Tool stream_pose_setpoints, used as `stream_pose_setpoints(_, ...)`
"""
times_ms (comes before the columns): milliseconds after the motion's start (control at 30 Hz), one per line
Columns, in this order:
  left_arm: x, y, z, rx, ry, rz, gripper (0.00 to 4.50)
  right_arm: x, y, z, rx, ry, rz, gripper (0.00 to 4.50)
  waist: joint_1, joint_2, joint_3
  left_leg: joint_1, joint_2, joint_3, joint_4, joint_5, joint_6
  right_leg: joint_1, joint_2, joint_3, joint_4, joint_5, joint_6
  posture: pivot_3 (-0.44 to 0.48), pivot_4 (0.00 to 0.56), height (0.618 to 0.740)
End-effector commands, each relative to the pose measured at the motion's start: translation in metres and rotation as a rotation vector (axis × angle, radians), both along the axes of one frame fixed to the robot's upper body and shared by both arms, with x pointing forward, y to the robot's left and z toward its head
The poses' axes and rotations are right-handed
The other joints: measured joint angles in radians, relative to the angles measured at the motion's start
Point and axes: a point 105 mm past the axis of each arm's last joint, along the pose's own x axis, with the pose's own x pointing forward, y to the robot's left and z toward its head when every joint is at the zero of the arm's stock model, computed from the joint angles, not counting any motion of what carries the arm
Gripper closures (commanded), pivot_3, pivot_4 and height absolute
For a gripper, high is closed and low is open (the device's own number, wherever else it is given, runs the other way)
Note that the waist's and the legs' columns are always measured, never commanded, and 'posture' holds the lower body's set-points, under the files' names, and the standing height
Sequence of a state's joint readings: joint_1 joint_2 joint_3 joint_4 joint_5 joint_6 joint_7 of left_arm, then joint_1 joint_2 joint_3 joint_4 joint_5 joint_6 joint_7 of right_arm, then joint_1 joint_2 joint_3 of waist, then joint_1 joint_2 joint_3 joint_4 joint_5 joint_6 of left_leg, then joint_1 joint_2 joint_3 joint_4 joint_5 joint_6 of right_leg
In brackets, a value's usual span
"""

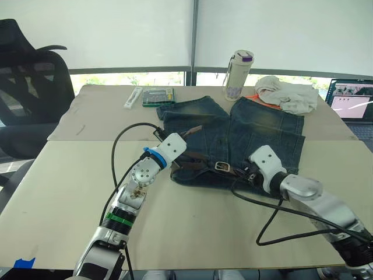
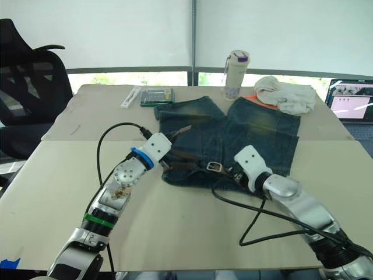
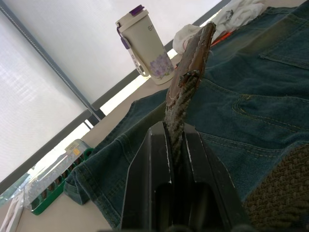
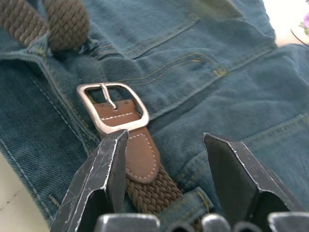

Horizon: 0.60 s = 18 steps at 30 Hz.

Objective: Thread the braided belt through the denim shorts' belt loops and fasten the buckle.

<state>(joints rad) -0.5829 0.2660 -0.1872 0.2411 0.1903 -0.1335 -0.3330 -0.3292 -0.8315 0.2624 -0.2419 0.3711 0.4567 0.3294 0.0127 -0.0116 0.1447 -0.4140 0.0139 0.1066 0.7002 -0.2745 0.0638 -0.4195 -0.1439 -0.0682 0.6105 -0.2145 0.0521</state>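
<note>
Two grippers: both at the waistband edge of the shorts [image 1: 245,137], which lie flat on the table [image 1: 192,233].
Left gripper [image 3: 176,159]: jaws closed tight on the belt's [image 3: 186,96] free end; the braid runs up from between the fingers to a brown leather tip raised off the denim.
Right gripper [image 4: 166,159]: jaws half open, holding nothing; the strap runs on the denim between the two fingers, touching neither as far as I can tell.
Buckle [image 4: 113,106]: silver frame flat on the waistband, prong resting across it, just beyond the right fingertips.
Belt: lies along the waistband between the grippers; one braided stretch passes under a belt loop [image 4: 36,46].
Far edge: tumbler [image 1: 238,74], off-white cloth [image 1: 289,94], green case [image 1: 158,97].
</note>
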Motion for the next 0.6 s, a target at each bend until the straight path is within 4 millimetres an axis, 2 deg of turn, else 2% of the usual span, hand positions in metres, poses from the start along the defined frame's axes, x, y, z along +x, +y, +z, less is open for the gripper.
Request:
stream_pose_setpoints(33, -0.001, 0.003, 0.011, -0.008, -0.045, 0.003, 4.50, -0.001, 0.008, 0.006, -0.046, -0.041, 0.066, 1.75, 0.000, 0.000, 0.000, 0.000, 0.000, 0.000, 0.000, 0.000, 0.000, 0.000, 0.000, 0.000, 0.000, 0.000, 0.000, 0.000, 0.150, 0.737)
stream_pose_setpoints(333, 0.000, 0.008, 0.007, 0.007, -0.034, 0.013, 4.50, -0.004, 0.008, -0.008, -0.115, -0.015, 0.092, 1.75, 0.000, 0.000, 0.000, 0.000, 0.000, 0.000, 0.001, 0.000, 0.000, 0.000, 0.000, 0.000, 0.000, 0.000, 0.000, 0.000, 0.150, 0.737)
stream_pose_setpoints(533, -0.002, 0.006, 0.006, 0.017, -0.035, 0.005, 4.50, 0.005, 0.001, -0.008, -0.124, -0.023, 0.006, 1.75, -0.001, 0.000, 0.000, 0.000, 0.000, 0.000, 0.001, 0.000, -0.001, 0.000, 0.000, 0.000, 0.001, 0.000, 0.000, 0.000, 0.150, 0.737)
stream_pose_setpoints(600, -0.003, 0.005, 0.005, 0.021, -0.035, -0.002, 4.50, 0.006, 0.003, -0.009, -0.115, -0.014, -0.004, 2.28, -0.001, 0.000, 0.000, 0.000, 0.000, 0.000, 0.002, 0.000, -0.001, 0.000, 0.000, 0.000, 0.001, 0.000, 0.000, 0.000, 0.150, 0.737)
